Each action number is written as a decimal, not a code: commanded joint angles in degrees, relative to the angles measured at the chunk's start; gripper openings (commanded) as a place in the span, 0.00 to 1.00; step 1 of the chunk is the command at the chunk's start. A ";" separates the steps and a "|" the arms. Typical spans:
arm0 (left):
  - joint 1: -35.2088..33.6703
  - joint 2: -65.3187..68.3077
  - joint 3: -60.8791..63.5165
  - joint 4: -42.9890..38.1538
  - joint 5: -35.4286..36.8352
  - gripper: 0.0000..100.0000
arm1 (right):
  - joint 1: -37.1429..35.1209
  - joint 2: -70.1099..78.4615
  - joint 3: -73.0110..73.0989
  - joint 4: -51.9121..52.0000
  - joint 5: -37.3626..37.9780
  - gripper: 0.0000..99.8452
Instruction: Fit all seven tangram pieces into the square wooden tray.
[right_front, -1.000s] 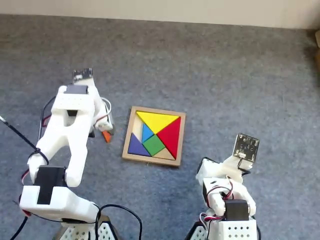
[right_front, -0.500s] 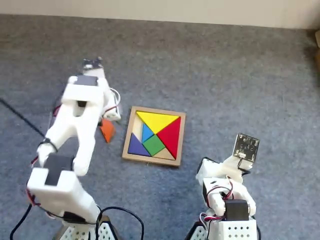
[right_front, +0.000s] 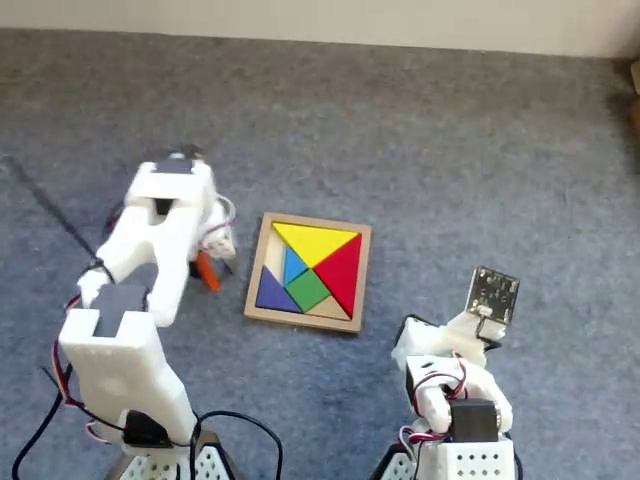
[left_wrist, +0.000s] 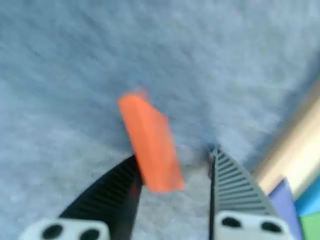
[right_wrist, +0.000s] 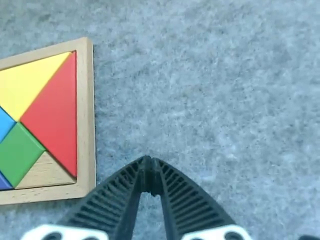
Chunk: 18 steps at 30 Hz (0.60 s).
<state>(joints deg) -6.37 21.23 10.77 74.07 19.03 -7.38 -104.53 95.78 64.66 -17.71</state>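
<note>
The square wooden tray (right_front: 253, 300) lies mid-table with yellow, red, green, light blue and dark blue pieces in it. A bare triangular slot (right_front: 330, 308) shows at its near right corner. An orange piece (right_front: 206, 271) stands tilted on the carpet just left of the tray. My left gripper (left_wrist: 174, 156) is open around the orange piece (left_wrist: 150, 145), which leans against one finger (left_wrist: 117, 192). The tray's edge (left_wrist: 295, 150) is close beside the other finger. My right gripper (right_wrist: 149, 162) is shut on nothing, near the table's front right, beside the tray (right_wrist: 89, 105).
Grey carpet covers the table. The left arm (right_front: 150, 250) stretches over the carpet left of the tray. The right arm (right_front: 450, 370) sits folded at the front right. Open carpet lies beyond and to the right of the tray.
The left arm moved a little toward the front. The orange piece lay flat half a second ago; now it stands on edge between the left fingers.
</note>
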 joint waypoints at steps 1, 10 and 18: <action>-3.82 0.04 -0.04 0.70 -2.73 0.20 | 0.75 -0.57 6.81 0.04 0.70 0.00; -9.10 -0.40 -0.48 1.23 -3.43 0.20 | 0.75 -0.57 6.81 0.04 0.70 0.00; -12.53 -0.48 -6.99 10.20 -7.30 0.20 | 0.75 -0.57 6.81 0.04 0.70 0.00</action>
<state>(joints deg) -16.66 21.49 8.57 80.75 12.44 -7.38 -104.53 95.78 64.66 -17.71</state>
